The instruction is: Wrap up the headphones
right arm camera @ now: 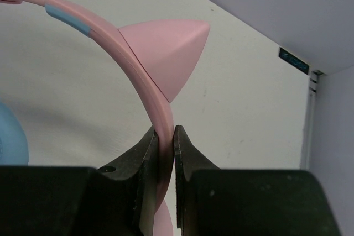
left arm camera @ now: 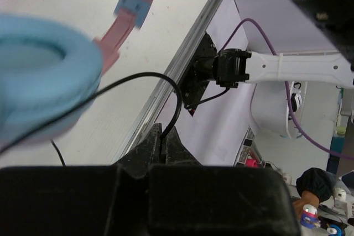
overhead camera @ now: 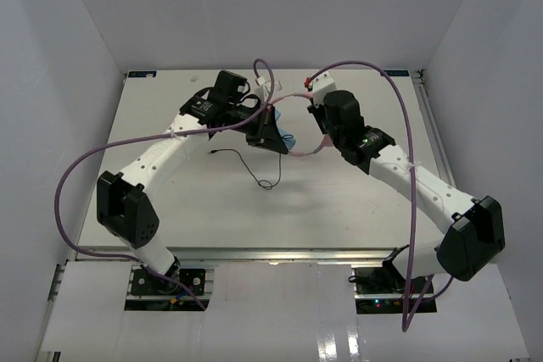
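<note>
The headphones hang between my two grippers over the middle of the table, with a light-blue earcup (overhead camera: pixel 289 136) and a pink headband (overhead camera: pixel 309 149). My left gripper (overhead camera: pixel 268 135) (left arm camera: pixel 165 135) is shut on the thin black cord (left arm camera: pixel 141 77), right next to the big blue earcup (left arm camera: pixel 41 75). From there the cord (overhead camera: pixel 257 170) trails in a loose loop down onto the table. My right gripper (overhead camera: pixel 322 139) (right arm camera: pixel 165 137) is shut on the pink headband (right arm camera: pixel 145 75), just below a cat-ear point (right arm camera: pixel 168 48). A bit of blue earcup (right arm camera: pixel 10 139) shows at the left edge.
Thick purple arm cables (overhead camera: pixel 407 133) arc above both arms. White walls close in the table (overhead camera: pixel 339 201) on three sides, and a metal rail (overhead camera: pixel 288 253) runs along its near edge. The right arm (left arm camera: pixel 293 67) shows in the left wrist view.
</note>
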`<state>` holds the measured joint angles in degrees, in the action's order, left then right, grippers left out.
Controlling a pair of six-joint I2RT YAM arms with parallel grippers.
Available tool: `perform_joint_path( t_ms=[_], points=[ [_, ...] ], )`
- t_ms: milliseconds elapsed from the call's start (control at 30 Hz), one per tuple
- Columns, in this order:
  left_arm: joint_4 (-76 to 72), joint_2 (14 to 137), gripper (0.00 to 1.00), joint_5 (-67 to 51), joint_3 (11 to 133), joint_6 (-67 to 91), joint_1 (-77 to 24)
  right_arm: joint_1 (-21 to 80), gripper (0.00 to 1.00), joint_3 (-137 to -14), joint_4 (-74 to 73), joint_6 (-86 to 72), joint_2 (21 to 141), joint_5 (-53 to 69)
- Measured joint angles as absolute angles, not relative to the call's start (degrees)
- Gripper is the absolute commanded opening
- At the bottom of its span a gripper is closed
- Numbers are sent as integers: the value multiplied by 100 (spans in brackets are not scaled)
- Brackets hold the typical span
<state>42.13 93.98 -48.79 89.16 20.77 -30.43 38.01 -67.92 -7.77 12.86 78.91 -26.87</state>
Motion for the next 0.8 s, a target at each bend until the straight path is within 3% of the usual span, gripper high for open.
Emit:
perform_joint_path(
  t_ms=[167,367,800],
  points=[
    [3983,9807,0,-4403,9526,2444,-3265,3801,8,-6833,-1187,803,8081,-2086],
    [3616,9619,0,-4107,9868,2806,-2739,3787,8,-6561,-1358,617,7902,-1849],
    [3054,9559,0,-4453,10304,3568,-2735,3310,8,-6368,-1395,74,7989,-1157]
  ],
)
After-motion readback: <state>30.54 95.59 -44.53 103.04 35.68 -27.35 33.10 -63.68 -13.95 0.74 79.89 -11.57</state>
